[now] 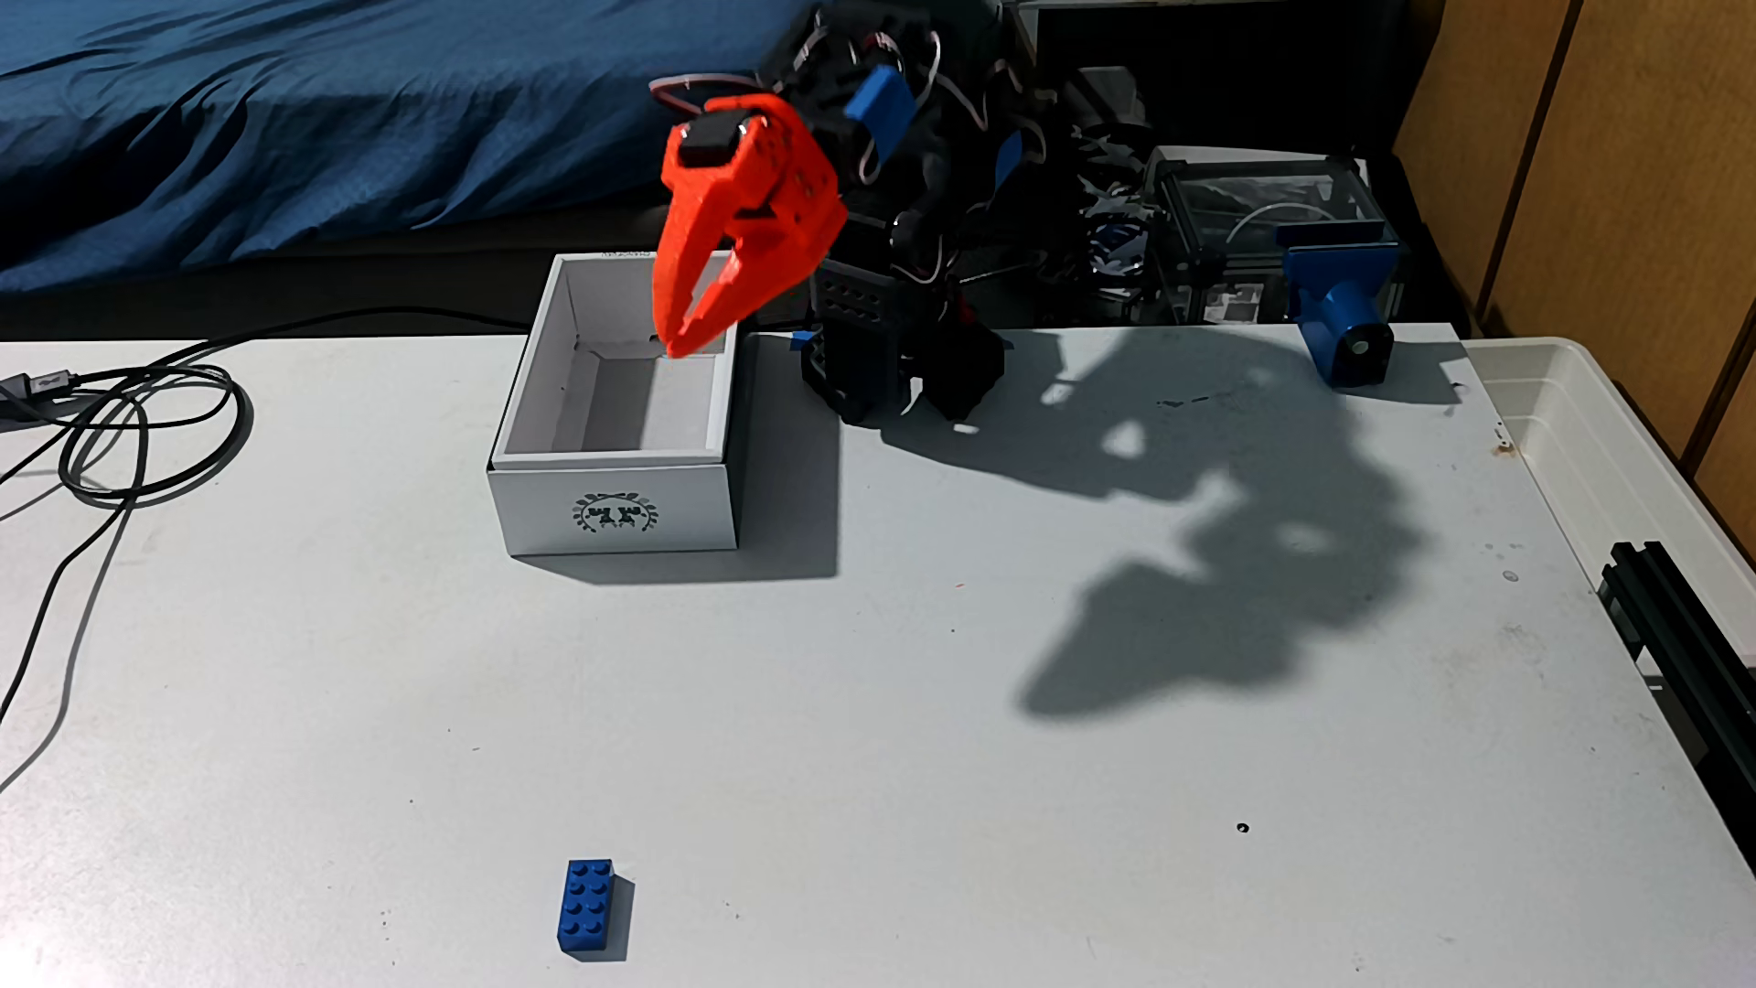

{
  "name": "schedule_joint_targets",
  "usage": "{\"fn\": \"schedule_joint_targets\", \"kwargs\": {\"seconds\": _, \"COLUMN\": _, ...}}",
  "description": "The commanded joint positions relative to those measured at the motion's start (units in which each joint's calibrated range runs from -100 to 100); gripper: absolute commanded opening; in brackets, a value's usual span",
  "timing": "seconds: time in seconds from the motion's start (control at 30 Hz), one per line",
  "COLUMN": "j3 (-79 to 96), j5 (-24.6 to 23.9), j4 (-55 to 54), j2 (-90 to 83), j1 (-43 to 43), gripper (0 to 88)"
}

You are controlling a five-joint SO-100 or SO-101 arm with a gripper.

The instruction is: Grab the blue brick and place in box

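The blue brick (pixel 589 907) lies studs up on the white table near the front edge, left of centre. Well behind it stands the box (pixel 616 513), white, open at the top, with a dark wreath emblem on its front wall; its inside looks empty. My orange gripper (pixel 678 344) hangs over the back right corner of the box, pointing mostly sideways, far from the brick. Its fingertips meet and nothing is held between them. The black arm base stands just to the right of the box.
A blue printed bracket (pixel 1345 318) sits at the back right of the table. A translucent tub (pixel 1615 446) and a black rail (pixel 1682 627) line the right edge. Black cables (pixel 143 427) coil at the left. The arm's shadow falls across the right half.
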Motion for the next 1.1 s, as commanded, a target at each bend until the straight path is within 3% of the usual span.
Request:
{"fn": "schedule_joint_targets", "kwargs": {"seconds": 0.0, "j3": -15.11, "j5": -2.50, "j4": 3.04, "j2": 16.09, "j1": 0.81, "gripper": 0.9}}
{"fn": "schedule_joint_targets", "kwargs": {"seconds": 0.3, "j3": -42.35, "j5": -11.44, "j4": 14.84, "j2": 49.24, "j1": 2.60, "gripper": 0.9}}
{"fn": "schedule_joint_targets", "kwargs": {"seconds": 0.67, "j3": -53.35, "j5": -17.23, "j4": 17.52, "j2": 71.14, "j1": 0.74, "gripper": 1.4}}
{"fn": "schedule_joint_targets", "kwargs": {"seconds": 1.07, "j3": -63.47, "j5": -21.23, "j4": 17.52, "j2": 92.29, "j1": -3.12, "gripper": 21.2}}
